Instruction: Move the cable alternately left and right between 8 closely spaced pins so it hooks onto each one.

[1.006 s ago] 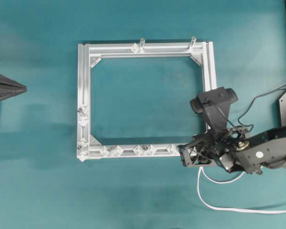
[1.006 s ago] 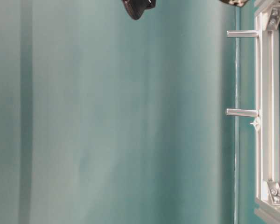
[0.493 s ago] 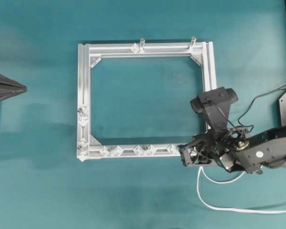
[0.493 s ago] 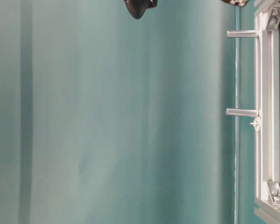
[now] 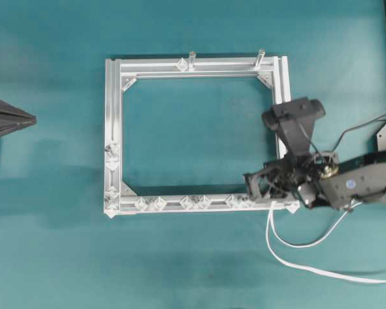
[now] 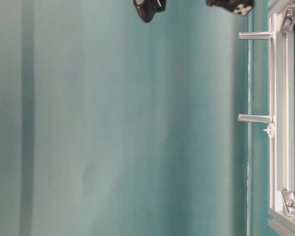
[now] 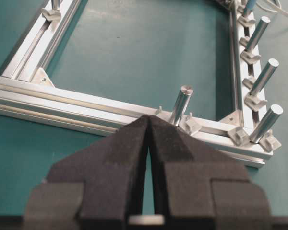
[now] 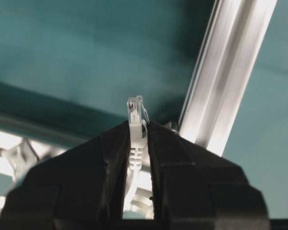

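A robotics lab bench: teal mat (image 5: 51, 257), aluminium test frame (image 5: 112, 116), black robot arm (image 5: 363, 187).

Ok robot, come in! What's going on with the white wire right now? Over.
Right gripper shut on thin white cable, clear plug end poking out. Left gripper shut, empty. Cable hooked on no silver pins yet. Nothing in the way.

Cable (image 5: 321, 270) cut off at edge

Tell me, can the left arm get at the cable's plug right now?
Probably not. The left gripper sits shut beyond the frame's far side, while the plug is pinched in the right gripper at the opposite corner, its clear end poking out.
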Robot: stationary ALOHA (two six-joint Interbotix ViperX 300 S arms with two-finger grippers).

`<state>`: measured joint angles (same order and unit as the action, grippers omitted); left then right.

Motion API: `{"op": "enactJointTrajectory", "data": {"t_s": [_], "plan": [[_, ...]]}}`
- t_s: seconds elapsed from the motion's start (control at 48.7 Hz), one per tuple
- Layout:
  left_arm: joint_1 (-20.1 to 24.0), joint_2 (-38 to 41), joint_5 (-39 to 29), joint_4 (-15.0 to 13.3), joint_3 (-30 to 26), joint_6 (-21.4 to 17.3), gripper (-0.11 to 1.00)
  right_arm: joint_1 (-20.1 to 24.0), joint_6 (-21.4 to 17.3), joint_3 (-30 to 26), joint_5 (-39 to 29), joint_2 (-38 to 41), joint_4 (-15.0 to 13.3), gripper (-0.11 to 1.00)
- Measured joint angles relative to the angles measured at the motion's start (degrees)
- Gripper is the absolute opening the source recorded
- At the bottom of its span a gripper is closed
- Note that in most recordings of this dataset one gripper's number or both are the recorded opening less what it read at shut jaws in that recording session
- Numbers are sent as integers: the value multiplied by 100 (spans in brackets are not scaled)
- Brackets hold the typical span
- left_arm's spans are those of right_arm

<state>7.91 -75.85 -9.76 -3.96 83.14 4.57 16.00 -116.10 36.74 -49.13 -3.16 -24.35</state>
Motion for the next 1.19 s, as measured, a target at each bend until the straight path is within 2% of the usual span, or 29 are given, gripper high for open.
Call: {"op": "enactJointTrajectory", "data": {"t_s": [0.267,0.616,0.8,1.19], "plan": [[0,0,0,0,0,9,0,-492,281,141,519,-26,-70,14],[0,0,0,0,0,0,0,-800,501,149,826,-18,-70,14],[0,0,0,0,0,9,0,-844,554,-97,932,264,-70,14],[0,0,0,0,0,9,0,-870,853,-1002,1002,1011,-70,14]]}}
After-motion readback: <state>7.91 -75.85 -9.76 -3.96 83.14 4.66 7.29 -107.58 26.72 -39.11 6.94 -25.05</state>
